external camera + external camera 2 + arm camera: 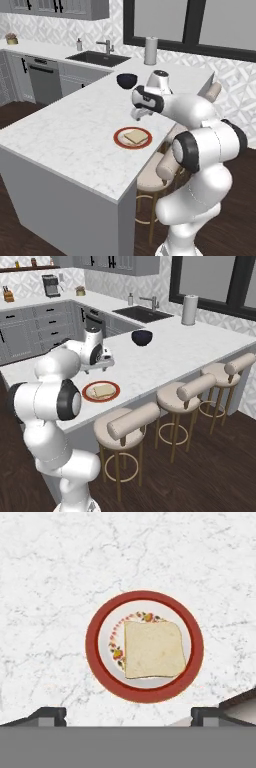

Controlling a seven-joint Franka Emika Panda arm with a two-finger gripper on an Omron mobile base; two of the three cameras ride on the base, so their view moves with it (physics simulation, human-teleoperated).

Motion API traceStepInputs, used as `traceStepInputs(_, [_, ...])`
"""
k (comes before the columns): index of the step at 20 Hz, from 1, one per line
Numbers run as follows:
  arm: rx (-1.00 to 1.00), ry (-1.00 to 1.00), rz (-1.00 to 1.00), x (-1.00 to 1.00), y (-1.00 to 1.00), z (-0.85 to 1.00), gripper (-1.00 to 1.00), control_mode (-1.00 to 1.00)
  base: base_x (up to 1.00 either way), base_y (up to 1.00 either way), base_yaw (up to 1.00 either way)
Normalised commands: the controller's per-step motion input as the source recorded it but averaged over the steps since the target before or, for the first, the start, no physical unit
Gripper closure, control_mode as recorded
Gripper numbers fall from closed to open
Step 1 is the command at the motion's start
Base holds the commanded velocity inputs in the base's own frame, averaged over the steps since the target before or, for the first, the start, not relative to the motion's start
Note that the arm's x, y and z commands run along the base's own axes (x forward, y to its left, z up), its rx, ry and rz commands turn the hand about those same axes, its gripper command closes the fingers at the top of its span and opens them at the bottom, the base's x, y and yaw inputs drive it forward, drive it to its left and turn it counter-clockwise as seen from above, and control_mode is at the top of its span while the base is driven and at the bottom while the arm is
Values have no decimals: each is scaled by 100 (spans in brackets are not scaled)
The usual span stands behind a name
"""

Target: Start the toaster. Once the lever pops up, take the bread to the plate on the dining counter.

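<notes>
**Operator:** Which step am I on?

**Spotter:** By my reading, the last one, and it looks done. In your hand view the bread (152, 650) lies flat on the plate (145, 687), a little toward 3 o'clock of the plate's centre, with one edge close to the red rim. The plate sits on the dining counter (65, 125) near the edge that faces the stools (132, 423).

**Operator:** And my gripper?

**Spotter:** Your gripper (128, 714) hangs above the plate, apart from it, looking straight down. The two fingertips (47, 714) stand at 7 and 5 o'clock in the hand view, spread wide, and nothing is between them. You hold nothing.

**Operator:** How is the arm set?

**Spotter:** In the left base view the arm rises from 5 o'clock, folds at the elbow and reaches toward 11 o'clock, with the wrist bent so the hand points down over the counter. The gripper (138, 114) sits just beyond the plate (120, 140) there, toward the dark bowl (127, 80).

**Operator:** What does the next move call for?

**Spotter:** Little, I judge. Lift straight up and draw back toward your base, and keep the fingers wide so they can't catch the slice or the rim. Avoid any swing toward the bowl at 12 o'clock. I can't see the toaster from here, so I can't speak for its lever.
</notes>
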Motion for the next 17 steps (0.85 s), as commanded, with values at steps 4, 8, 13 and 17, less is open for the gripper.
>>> traceStepInputs(4, [-12, 0, 0, -84, 0, 30, -100, -100, 0, 0, 0])
traceStepInputs(8, [0, 0, 0, -95, 0, 68, -100, -100, 0, 0, 0])
traceStepInputs(13, [0, 9, -4, -88, 0, 71, -100, -100, 0, 0, 0])
traceStepInputs(17, [0, 5, -10, -68, 0, 87, -100, -100, 0, 0, 0])
